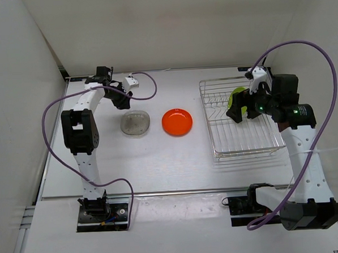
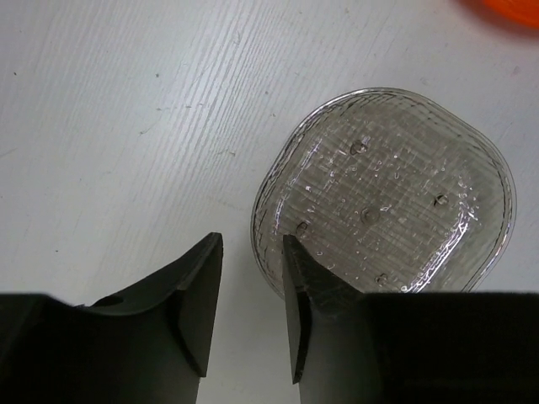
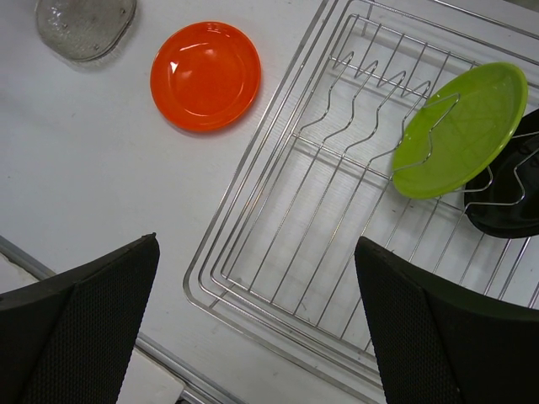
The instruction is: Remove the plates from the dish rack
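The rectangular silver wire dish rack (image 1: 243,141) sits flat, its thin parallel bars mostly bare. At its far end, a lime green round plastic plate (image 3: 459,130) leans tilted on edge among the raised wavy wire dividers. A black plastic plate (image 3: 508,202) is just beside it, partly hidden behind it. Outside the rack, to its left in the top view, an orange round plastic plate (image 1: 177,121) lies flat and upright. Further left, close by but apart, lies a clear see-through ribbed plate (image 2: 387,202).

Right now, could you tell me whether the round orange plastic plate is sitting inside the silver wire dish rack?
No, the orange plate lies flat on the white table, outside the dish rack.
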